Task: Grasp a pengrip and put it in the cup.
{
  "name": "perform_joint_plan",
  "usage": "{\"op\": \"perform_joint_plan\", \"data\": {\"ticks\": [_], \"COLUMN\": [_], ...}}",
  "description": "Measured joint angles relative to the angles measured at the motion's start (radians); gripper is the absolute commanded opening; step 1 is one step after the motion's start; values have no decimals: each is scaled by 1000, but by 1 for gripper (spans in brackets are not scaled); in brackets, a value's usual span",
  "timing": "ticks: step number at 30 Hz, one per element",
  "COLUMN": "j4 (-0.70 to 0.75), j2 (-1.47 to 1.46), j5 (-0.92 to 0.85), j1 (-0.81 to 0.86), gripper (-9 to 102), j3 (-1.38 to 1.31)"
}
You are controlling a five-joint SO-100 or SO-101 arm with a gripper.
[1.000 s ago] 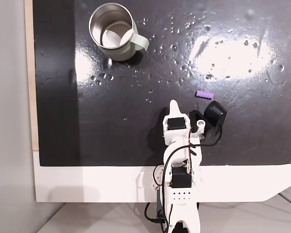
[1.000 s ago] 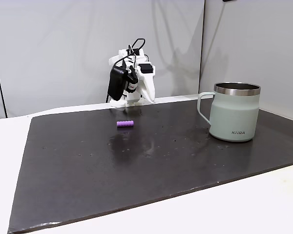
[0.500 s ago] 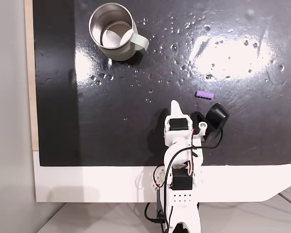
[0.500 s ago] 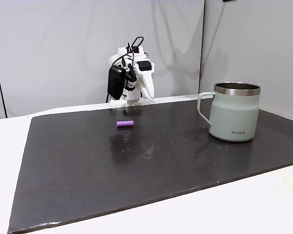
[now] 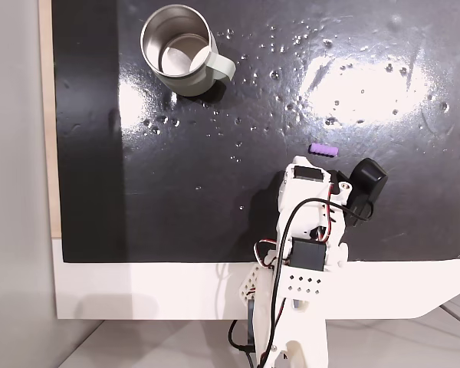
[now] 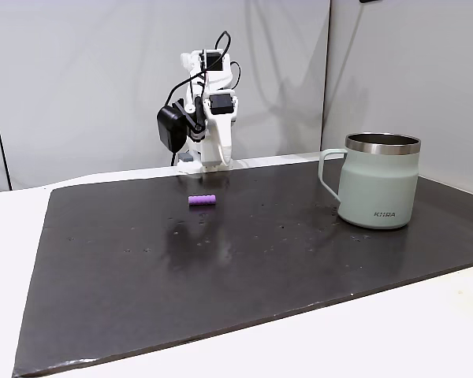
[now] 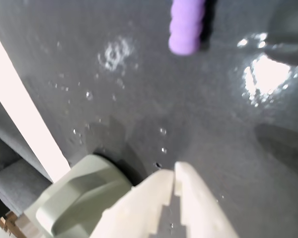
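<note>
A white counter [image 6: 426, 331] carries a glossy black mat [image 6: 244, 260] with bright light glare; pale grey wall panels [image 6: 79, 79] stand behind.

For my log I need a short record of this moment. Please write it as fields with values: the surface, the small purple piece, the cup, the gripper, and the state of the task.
surface: dark glossy mat on a white table
pen grip: purple pen grip lies flat on the mat, apart from the cup
cup: pale green cup stands upright, steel inside, nothing seen in it
gripper: gripper is shut, holds nothing, short of the pen grip
task state: pen grip not yet grasped
</note>
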Motion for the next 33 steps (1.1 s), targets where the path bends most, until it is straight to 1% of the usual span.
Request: {"op": "perform_joint_plan", "data": {"ticks": [8, 16, 25, 30, 33], "j4": [-18, -14, 97, 109, 112], "j2": [-69, -285, -541, -657, -716], "j5": [-6, -11, -17, -41, -60], "j1": [14, 58, 87, 118, 144], "gripper": [0, 2, 5, 6, 8], "j3": [-31, -196, -437, -509, -551]}}
